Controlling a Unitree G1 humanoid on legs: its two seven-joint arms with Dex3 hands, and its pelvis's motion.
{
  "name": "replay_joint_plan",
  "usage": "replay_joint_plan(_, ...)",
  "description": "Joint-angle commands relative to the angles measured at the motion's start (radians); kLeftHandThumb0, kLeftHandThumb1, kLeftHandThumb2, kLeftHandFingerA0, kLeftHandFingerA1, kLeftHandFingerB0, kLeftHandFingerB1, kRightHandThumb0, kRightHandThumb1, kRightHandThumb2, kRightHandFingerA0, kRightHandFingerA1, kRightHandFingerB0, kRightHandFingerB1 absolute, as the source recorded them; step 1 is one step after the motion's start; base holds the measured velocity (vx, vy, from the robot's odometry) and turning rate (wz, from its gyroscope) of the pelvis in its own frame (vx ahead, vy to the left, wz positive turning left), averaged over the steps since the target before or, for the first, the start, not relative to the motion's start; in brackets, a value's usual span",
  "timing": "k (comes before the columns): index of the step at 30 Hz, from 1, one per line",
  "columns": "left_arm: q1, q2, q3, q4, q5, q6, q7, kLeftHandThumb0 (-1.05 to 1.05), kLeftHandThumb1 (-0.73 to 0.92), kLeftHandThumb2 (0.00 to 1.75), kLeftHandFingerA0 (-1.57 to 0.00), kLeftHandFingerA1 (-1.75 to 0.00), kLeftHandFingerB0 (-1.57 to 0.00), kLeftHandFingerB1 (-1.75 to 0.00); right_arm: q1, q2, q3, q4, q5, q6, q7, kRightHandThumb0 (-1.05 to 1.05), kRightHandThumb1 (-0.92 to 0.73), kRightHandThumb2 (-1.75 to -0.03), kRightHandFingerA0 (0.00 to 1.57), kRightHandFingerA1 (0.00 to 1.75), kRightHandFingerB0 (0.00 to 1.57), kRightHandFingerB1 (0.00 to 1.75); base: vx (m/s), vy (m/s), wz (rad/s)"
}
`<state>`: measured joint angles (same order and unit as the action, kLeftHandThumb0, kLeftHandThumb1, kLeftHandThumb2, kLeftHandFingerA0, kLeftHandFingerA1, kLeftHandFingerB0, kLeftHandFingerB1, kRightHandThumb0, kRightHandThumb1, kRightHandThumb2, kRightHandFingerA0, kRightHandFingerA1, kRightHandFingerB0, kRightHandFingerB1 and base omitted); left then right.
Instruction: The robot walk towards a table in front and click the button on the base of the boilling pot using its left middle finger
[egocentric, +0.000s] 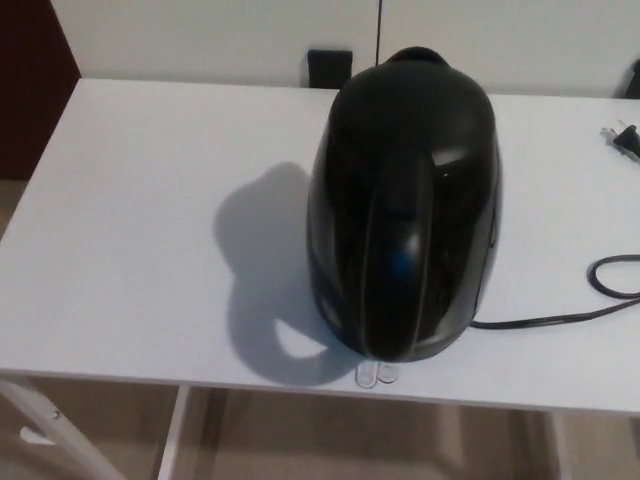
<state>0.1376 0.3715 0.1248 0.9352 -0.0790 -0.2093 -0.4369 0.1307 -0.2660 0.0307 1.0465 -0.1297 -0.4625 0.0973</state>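
Neither of your hands shows yet. The glossy black plastic kettle (405, 200) stands near the front edge of the white flat counter (130, 230), its small clear switch tab (376, 373) facing you. It probably slides easily; press the tab straight down, lightly.

Glossy black plastic boiling pot (405, 200) on a smooth, matt white table (130, 230).

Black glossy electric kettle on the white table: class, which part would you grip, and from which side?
Probably the arched handle of the black glossy electric kettle, approached from the table's near edge: it faces the camera and looks narrow enough to wrap.
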Motion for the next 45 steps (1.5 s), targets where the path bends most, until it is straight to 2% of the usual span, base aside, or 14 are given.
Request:
replay_joint_plan(1,0.013,0.010,-0.030,-0.030,0.038,-0.041,0.006,-0.32,0.39,0.60,-0.58,-0.48,-0.48,-0.42,0.003,-0.001,-0.008,-0.003,0.009,0.003,0.007,-0.23,-0.47,-0.54,0.78,0.49,0.45,0.44,0.00,0.113,-0.08)
replay_joint_plan(18,0.099,-0.008,-0.108,-0.139,0.059,-0.084,-0.002,-0.30,0.40,0.59,-0.54,-0.45,-0.48,-0.41,-0.002,-0.005,-0.003,-0.004,-0.002,0.013,0.006,-0.23,-0.47,-0.54,0.79,0.49,0.46,0.43,0.00,0.019,0.06)
replay_joint_plan(21,0.120,-0.004,-0.147,-0.163,0.103,-0.140,0.016,-0.36,0.39,0.62,-0.50,-0.45,-0.44,-0.41,-0.003,-0.007,-0.006,-0.001,0.005,0.014,0.023,-0.22,-0.48,-0.54,0.78,0.50,0.45,0.43,-0.01,-0.029,0.00)
replay_joint_plan(24,0.165,0.031,-0.272,-0.279,0.290,-0.279,0.129,-0.43,0.43,0.67,-0.41,-0.45,-0.34,-0.41,-0.017,-0.006,-0.002,-0.009,0.000,0.035,0.022,-0.22,-0.48,-0.54,0.78,0.49,0.44,0.42,0.00,0.000,0.00)
replay_joint_plan(30,0.232,0.050,-0.450,-0.528,0.507,-0.325,0.198,-0.44,0.45,0.68,-0.37,-0.43,-0.27,-0.40,-0.022,0.002,0.003,-0.008,0.000,0.041,0.028,-0.19,-0.48,-0.54,0.75,0.49,0.42,0.42,0.00,0.000,0.00)
replay_joint_plan(31,0.238,0.055,-0.482,-0.576,0.556,-0.325,0.217,-0.36,0.55,0.57,-0.42,-0.36,-0.31,-0.31,-0.025,0.002,0.003,-0.005,0.001,0.038,0.030,-0.19,-0.48,-0.54,0.76,0.49,0.43,0.42,0.00,0.000,0.00)
replay_joint_plan(32,0.240,0.057,-0.493,-0.591,0.570,-0.324,0.225,-0.36,0.55,0.57,-0.42,-0.36,-0.31,-0.31,-0.027,0.001,0.002,-0.003,0.001,0.037,0.031,-0.19,-0.48,-0.54,0.76,0.49,0.43,0.42,0.00,0.000,0.00)
replay_joint_plan(33,0.231,0.080,-0.562,-0.669,0.689,-0.337,0.243,-0.35,0.60,0.59,-0.35,-0.34,-0.21,-0.29,-0.028,0.002,0.000,-0.005,0.003,0.042,0.027,-0.19,-0.48,-0.54,0.76,0.49,0.42,0.42,0.00,0.000,0.00)
replay_joint_plan(34,0.216,0.089,-0.596,-0.692,0.747,-0.377,0.266,-0.40,0.49,0.68,-0.30,-0.41,-0.17,-0.36,-0.026,0.001,0.000,-0.010,0.003,0.044,0.027,-0.20,-0.49,-0.54,0.76,0.49,0.43,0.42,0.00,0.000,0.00)
replay_joint_plan(35,0.209,0.095,-0.613,-0.701,0.766,-0.389,0.279,-0.40,0.49,0.68,-0.30,-0.41,-0.17,-0.36,-0.025,0.001,0.000,-0.012,0.003,0.045,0.027,-0.20,-0.49,-0.54,0.76,0.49,0.43,0.42,0.00,0.000,0.00)
replay_joint_plan(36,0.194,0.113,-0.657,-0.780,0.851,-0.390,0.264,-0.38,0.65,0.60,-0.26,-0.31,-0.13,-0.27,-0.030,0.000,0.000,-0.011,0.004,0.043,0.032,-0.19,-0.49,-0.54,0.75,0.50,0.43,0.43,0.00,0.000,0.00)
replay_joint_plan(38,0.178,0.132,-0.703,-0.863,0.940,-0.384,0.260,-0.39,0.66,0.61,-0.23,-0.31,-0.11,-0.25,-0.036,-0.003,0.003,-0.015,-0.001,0.048,0.032,-0.19,-0.50,-0.54,0.75,0.49,0.42,0.42,0.00,0.000,0.00)
replay_joint_plan(40,0.156,0.152,-0.769,-0.963,1.092,-0.427,0.346,-0.42,0.68,0.62,-0.18,-0.30,-0.11,-0.25,-0.041,-0.002,0.000,-0.015,0.003,0.052,0.034,-0.19,-0.50,-0.54,0.77,0.49,0.43,0.42,0.00,0.000,0.00)
replay_joint_plan(45,0.121,0.174,-0.822,-0.986,1.152,-0.438,0.416,-0.42,0.68,0.63,-0.17,-0.31,-0.10,-0.24,-0.042,0.000,-0.001,-0.016,0.003,0.053,0.028,-0.20,-0.49,-0.54,0.77,0.49,0.43,0.42,0.00,0.000,0.00)
